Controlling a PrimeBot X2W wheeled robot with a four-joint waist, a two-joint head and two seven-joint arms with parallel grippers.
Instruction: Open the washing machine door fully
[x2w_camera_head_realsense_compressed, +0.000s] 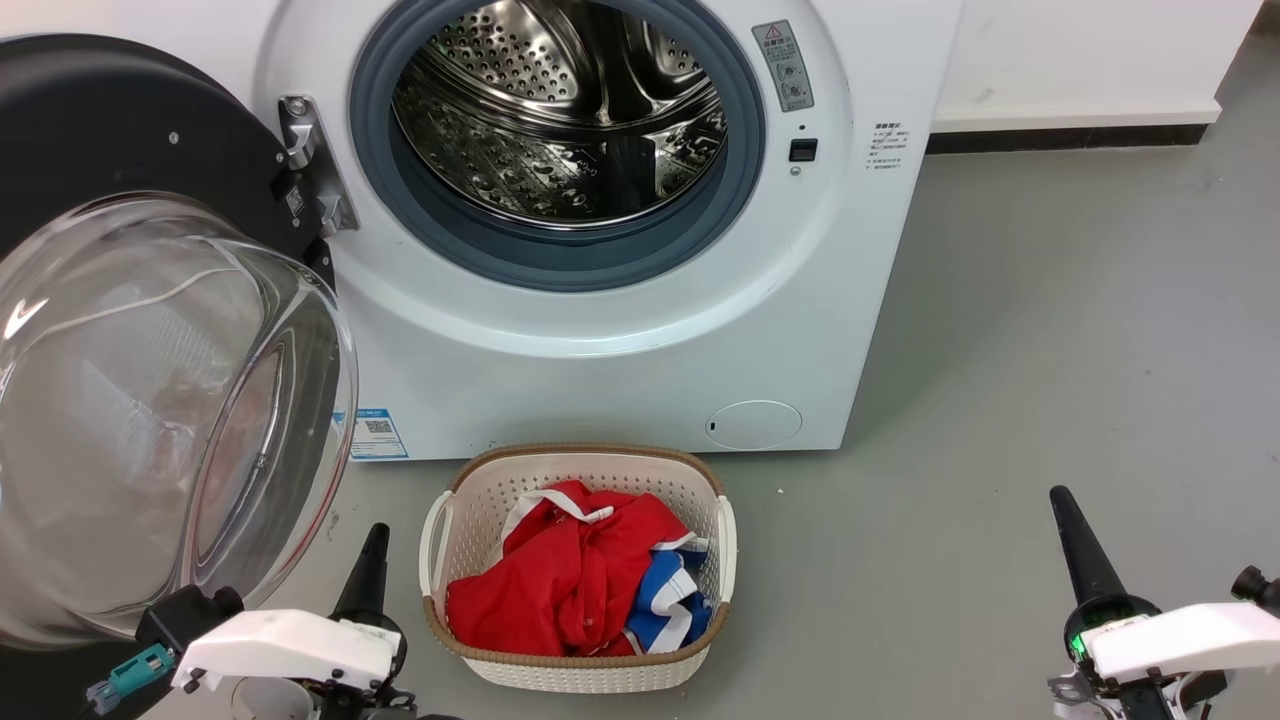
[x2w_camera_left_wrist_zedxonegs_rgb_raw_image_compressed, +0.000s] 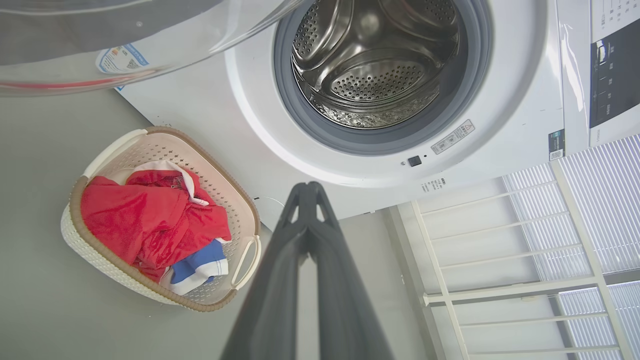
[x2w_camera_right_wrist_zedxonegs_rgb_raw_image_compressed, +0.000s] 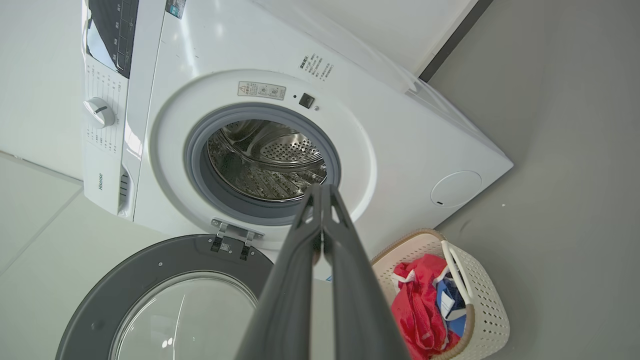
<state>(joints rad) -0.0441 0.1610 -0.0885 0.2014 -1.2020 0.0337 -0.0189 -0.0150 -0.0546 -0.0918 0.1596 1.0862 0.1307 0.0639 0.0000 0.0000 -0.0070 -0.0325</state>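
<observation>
The white washing machine (x2w_camera_head_realsense_compressed: 620, 340) stands ahead with its steel drum (x2w_camera_head_realsense_compressed: 560, 110) exposed. Its round black door (x2w_camera_head_realsense_compressed: 110, 130) is swung wide to the left on its hinge (x2w_camera_head_realsense_compressed: 310, 165), the clear glass bowl (x2w_camera_head_realsense_compressed: 150, 400) bulging toward me. In the right wrist view the door (x2w_camera_right_wrist_zedxonegs_rgb_raw_image_compressed: 125, 280) lies open beside the machine (x2w_camera_right_wrist_zedxonegs_rgb_raw_image_compressed: 400, 145). My left gripper (x2w_camera_head_realsense_compressed: 372, 545) is shut and empty, low beside the glass bowl, apart from it. At the lower right my right gripper (x2w_camera_head_realsense_compressed: 1065, 510) is shut and empty, over bare floor. In each wrist view the fingertips (x2w_camera_left_wrist_zedxonegs_rgb_raw_image_compressed: 309, 189) (x2w_camera_right_wrist_zedxonegs_rgb_raw_image_compressed: 321, 190) meet.
A cream laundry basket (x2w_camera_head_realsense_compressed: 700, 480) with red and blue clothes (x2w_camera_head_realsense_compressed: 570, 580) sits on the grey floor right before the machine, between my arms. A white wall with a dark skirting (x2w_camera_head_realsense_compressed: 1070, 135) runs behind on the right. White shelving (x2w_camera_left_wrist_zedxonegs_rgb_raw_image_compressed: 500, 250) shows in the left wrist view.
</observation>
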